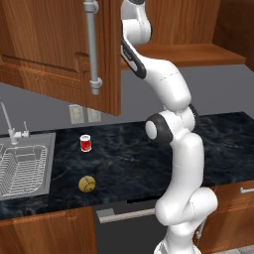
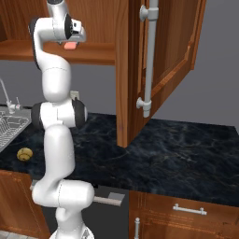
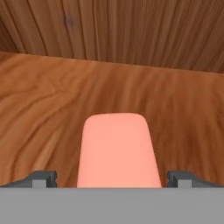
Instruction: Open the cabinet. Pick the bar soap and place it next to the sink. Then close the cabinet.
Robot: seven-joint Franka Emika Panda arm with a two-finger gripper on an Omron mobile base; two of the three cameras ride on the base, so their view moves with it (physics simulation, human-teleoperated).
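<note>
Bar soap [image 3: 117, 151] lying flat on the cabinet [image 3: 109, 94] shelf, dead ahead of the gripper [image 3: 112, 178], long axis running straight away between wide-open, empty fingertips [image 3: 43, 178]. Calls for closing across its width.

Grey wall [image 1: 208, 94] behind my black marble counter [image 1: 124, 163], pale outlets [image 1: 77, 114] above its back edge, low wooden cabinets [image 2: 186, 214] beneath, dark dishwasher front [image 1: 124, 233] between them

Bar soap [image 3: 117, 148] lies on the cabinet [image 3: 52, 100] shelf, between the hand's [image 3: 112, 178] fingers; down on the table [image 1: 134, 158], can [image 1: 86, 143] right of the sink [image 1: 25, 168].
</note>
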